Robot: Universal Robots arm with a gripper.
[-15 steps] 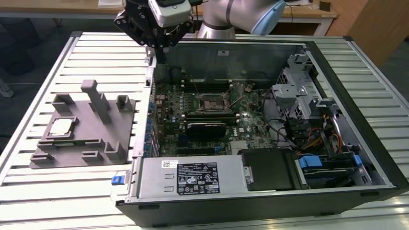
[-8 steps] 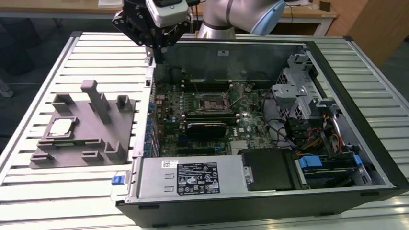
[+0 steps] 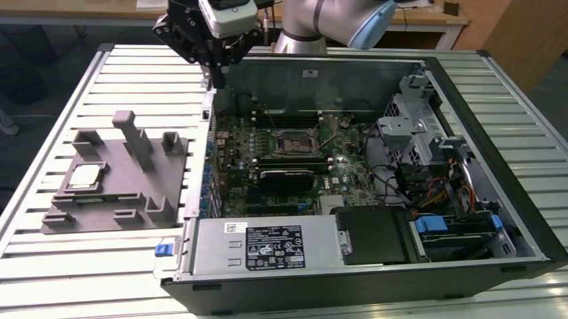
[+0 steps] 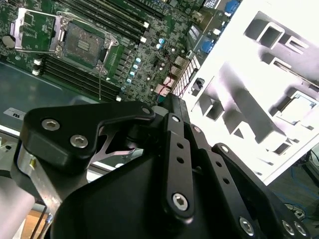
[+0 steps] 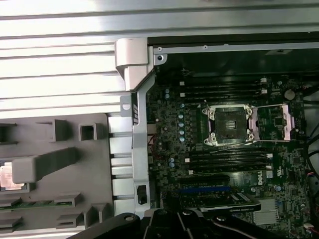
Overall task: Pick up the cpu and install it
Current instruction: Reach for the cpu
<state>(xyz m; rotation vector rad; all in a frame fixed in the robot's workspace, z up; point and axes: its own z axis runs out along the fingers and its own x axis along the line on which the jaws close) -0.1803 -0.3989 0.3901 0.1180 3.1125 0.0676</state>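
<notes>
claw (image 3: 217, 81): over the case's back corner, nothing seen in it; shut
cpu (image 3: 84, 177): flat in the grey fixture (image 3: 124, 199) on the bench (image 3: 133, 73), well apart from the claw
socket (image 3: 293, 141): seemingly open

the silver arm (image 3: 302, 30) bends at its blue-capped joint (image 3: 368, 26) toward the exterior view's left, its black gripper (image 3: 217, 78) hanging raised with its tips pointing straight down.
</notes>
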